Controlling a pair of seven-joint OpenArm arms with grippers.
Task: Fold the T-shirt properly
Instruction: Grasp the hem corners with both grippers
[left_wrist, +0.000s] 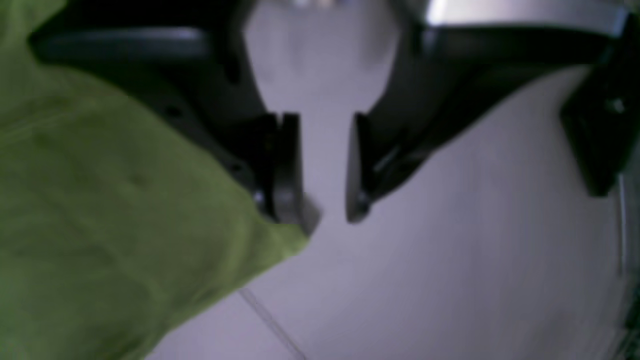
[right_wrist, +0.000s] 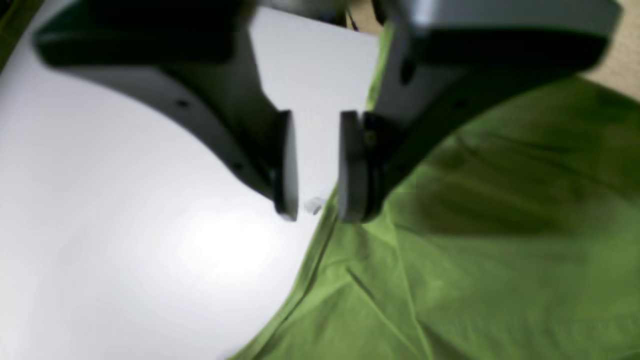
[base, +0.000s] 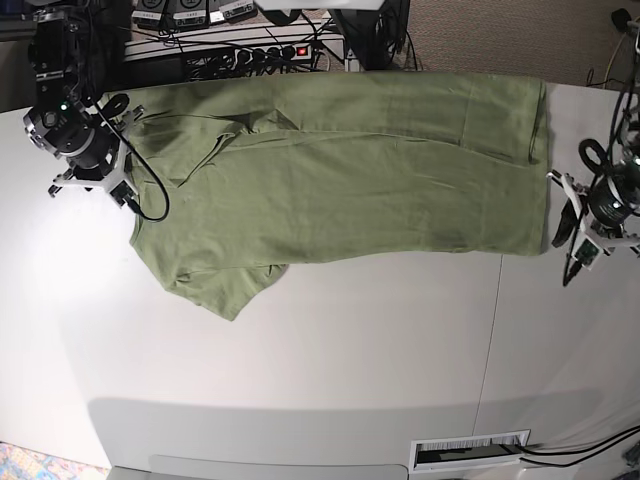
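I see the T-shirt spread flat across the far part of the white table, its far edge close to the table's back rim. Behind the shirt, beyond the table, a power strip and tangled cables sit against a dark wall. Near the table's front edge, away from the shirt, is a white vent slot. The left gripper hangs just off the shirt's hem, jaws parted, empty. The right gripper stands at the shirt's opposite edge, jaws apart, nothing between them.
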